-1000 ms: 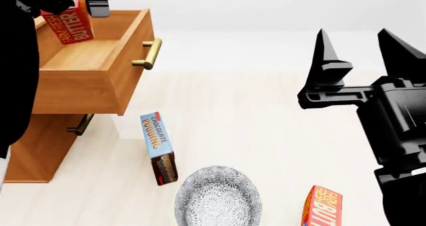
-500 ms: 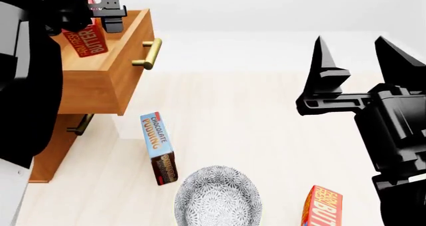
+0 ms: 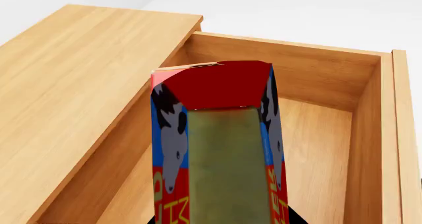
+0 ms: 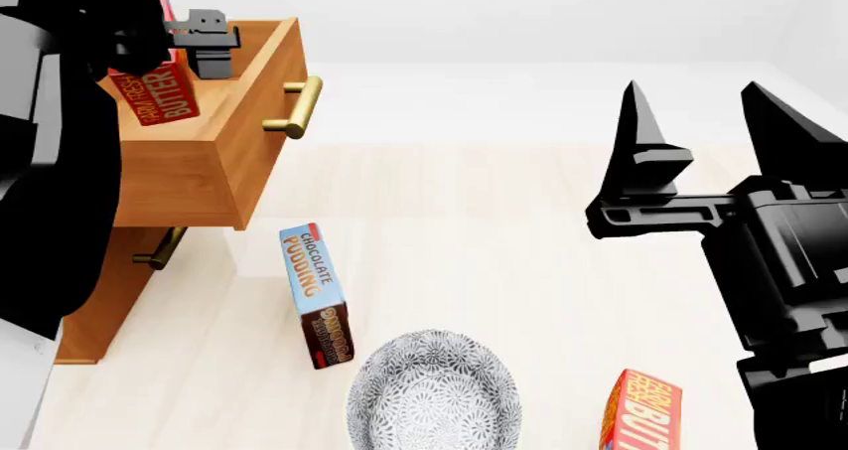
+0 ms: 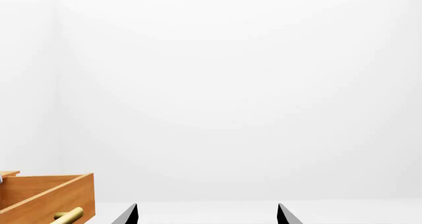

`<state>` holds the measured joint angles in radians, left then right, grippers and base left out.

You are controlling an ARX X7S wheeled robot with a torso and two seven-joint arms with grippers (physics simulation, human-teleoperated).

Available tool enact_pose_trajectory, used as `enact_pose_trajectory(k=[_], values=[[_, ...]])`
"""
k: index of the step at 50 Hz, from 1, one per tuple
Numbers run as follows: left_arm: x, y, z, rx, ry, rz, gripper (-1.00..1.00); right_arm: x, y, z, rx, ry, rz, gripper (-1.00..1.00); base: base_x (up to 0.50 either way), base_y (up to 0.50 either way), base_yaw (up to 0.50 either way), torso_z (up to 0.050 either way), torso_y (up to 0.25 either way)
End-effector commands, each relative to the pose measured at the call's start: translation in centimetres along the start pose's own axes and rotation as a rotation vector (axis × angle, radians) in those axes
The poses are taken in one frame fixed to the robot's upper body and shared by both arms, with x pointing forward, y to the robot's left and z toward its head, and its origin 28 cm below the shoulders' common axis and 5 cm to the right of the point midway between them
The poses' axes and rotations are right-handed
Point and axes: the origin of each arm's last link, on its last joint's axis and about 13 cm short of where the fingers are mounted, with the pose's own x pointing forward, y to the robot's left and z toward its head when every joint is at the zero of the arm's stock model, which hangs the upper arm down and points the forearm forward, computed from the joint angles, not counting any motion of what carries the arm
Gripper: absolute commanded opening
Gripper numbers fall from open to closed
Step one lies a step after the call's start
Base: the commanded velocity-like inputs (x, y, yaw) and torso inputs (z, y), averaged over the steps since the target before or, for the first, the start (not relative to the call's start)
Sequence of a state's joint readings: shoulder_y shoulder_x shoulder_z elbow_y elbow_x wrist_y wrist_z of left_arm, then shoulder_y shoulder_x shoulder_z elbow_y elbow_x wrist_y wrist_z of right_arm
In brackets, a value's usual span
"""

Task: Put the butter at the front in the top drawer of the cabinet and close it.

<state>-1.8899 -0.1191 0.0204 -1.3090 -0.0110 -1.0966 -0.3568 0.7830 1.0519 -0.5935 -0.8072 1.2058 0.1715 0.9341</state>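
Butter held over the open top drawer

Butter (image 4: 162, 94) hangs at the far left of the head view, pinched in the left gripper (image 4: 179, 48), tilted, its lettered face toward the camera. Only one black finger (image 4: 209, 41) shows clearly beside the carton; the arm hides the rest. The left wrist view looks down the carton's length (red flap at the far end, cow print on the sides) with the drawer's (image 3: 329, 115) bare wooden floor beneath it and the cabinet's (image 3: 72, 85) top alongside. Whether the carton touches the floor cannot be told.

The drawer is pulled well out from the cabinet, its brass handle (image 4: 297, 107) facing right. Below it the lower drawer (image 4: 113, 291) is shut, its handle (image 4: 162, 248) just visible.

On the pale floor near the cabinet lies the pudding box (image 4: 316, 293), on its side. Just beside its lower end sits a patterned bowl (image 4: 434, 390), cut by the frame edge. Farther right, a second butter carton (image 4: 641, 412) stands at the bottom edge, well apart from the cabinet.

At far right the right gripper (image 4: 713, 127) is raised, jaws spread wide and empty, tips pointing up.
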Motion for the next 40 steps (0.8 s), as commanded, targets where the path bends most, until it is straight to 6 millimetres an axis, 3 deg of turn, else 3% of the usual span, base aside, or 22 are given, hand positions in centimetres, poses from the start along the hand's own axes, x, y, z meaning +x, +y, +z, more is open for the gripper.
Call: enact_pose_trajectory(k=[1, 40], values=[[-0.3, 0.5, 0.3, 0.028, -0.004, 0.030, -1.00, -0.1, 0.1, 0.1, 0.005, 0.000, -0.001, 1.00, 0.00, 0.00, 0.00, 0.000, 0.000], [0.1, 0.4, -0.9, 0.089, 0.085, -0.009, -1.00, -0.5, 0.0, -0.5, 0.014, 0.002, -0.004, 1.00, 0.00, 0.00, 0.00, 0.000, 0.001]])
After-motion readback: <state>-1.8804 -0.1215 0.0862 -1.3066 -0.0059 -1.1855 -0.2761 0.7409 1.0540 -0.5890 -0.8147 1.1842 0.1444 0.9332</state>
